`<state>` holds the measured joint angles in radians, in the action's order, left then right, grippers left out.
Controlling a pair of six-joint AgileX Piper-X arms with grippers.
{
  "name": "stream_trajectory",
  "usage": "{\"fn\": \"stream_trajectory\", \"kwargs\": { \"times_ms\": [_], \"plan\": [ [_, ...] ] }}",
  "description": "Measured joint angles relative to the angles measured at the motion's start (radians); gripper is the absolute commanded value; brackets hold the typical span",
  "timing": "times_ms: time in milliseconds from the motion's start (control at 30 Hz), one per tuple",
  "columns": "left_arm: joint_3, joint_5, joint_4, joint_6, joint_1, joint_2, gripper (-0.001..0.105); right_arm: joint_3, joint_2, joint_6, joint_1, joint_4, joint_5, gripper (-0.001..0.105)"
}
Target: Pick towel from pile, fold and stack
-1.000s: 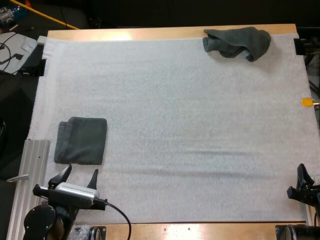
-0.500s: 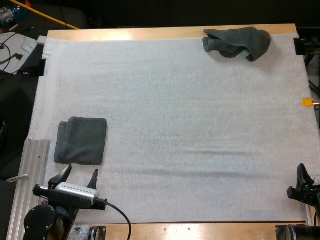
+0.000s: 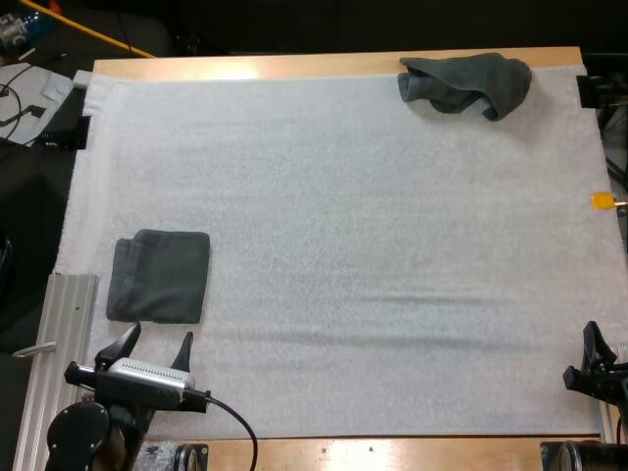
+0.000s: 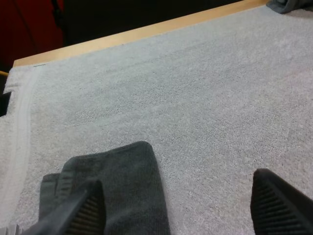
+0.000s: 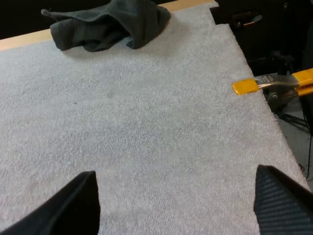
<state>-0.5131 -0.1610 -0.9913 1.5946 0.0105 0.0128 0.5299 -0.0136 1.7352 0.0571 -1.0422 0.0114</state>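
Note:
A folded dark grey-green towel [image 3: 159, 276] lies flat near the mat's left edge. A crumpled towel [image 3: 465, 83] of the same colour sits at the far right corner of the mat. My left gripper [image 3: 155, 344] is open just in front of the folded towel [image 4: 112, 191], with its fingers [image 4: 85, 210] wide apart and nothing between them. My right gripper [image 3: 603, 345] is at the near right edge of the mat, open and holding nothing, and the crumpled towel [image 5: 110, 24] lies far ahead of it.
A ribbed metal rail [image 3: 61, 353] runs along the mat's near left side. The white mat [image 3: 343, 255] covers most of the wooden table [image 3: 294, 64]. An orange clamp [image 5: 274, 83] sticks in at the mat's right edge.

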Motion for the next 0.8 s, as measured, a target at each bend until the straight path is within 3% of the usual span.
{"fn": "stream_trajectory", "kwargs": {
  "times_ms": [800],
  "plan": [
    [0.000,0.000,0.000,0.000,-0.016,0.000,0.060,0.000,0.000,0.000,0.000,0.000,0.000,0.064]
  ]
}}
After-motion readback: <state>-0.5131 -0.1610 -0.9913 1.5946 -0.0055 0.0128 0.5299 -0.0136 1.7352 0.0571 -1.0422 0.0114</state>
